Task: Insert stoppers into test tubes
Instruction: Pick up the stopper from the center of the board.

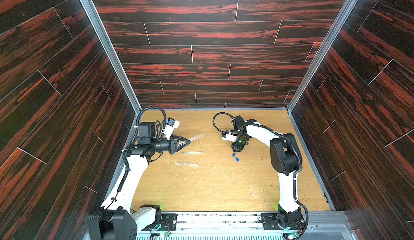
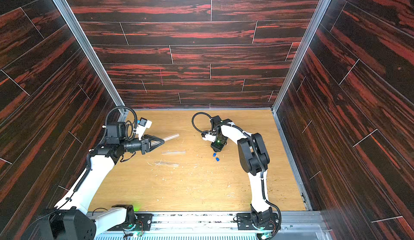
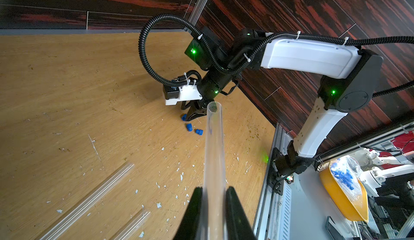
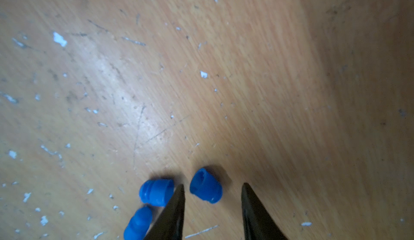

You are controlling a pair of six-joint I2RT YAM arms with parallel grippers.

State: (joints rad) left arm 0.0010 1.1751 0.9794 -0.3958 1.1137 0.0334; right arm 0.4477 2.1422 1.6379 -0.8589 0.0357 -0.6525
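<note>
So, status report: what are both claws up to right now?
Left gripper shut on one test tube. Right gripper open, tips either side of one stopper. Nothing blocking it.

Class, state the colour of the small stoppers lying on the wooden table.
The stoppers are bright blue, shown most clearly in the right wrist view.

test tubes (image 1: 193, 152) left, stoppers (image 1: 233, 154) right, on table (image 1: 201, 194)

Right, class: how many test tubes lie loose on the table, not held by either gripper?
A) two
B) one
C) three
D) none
A: the middle tube and the near tube lie on the table, while the left gripper clamps the third tube.
</note>
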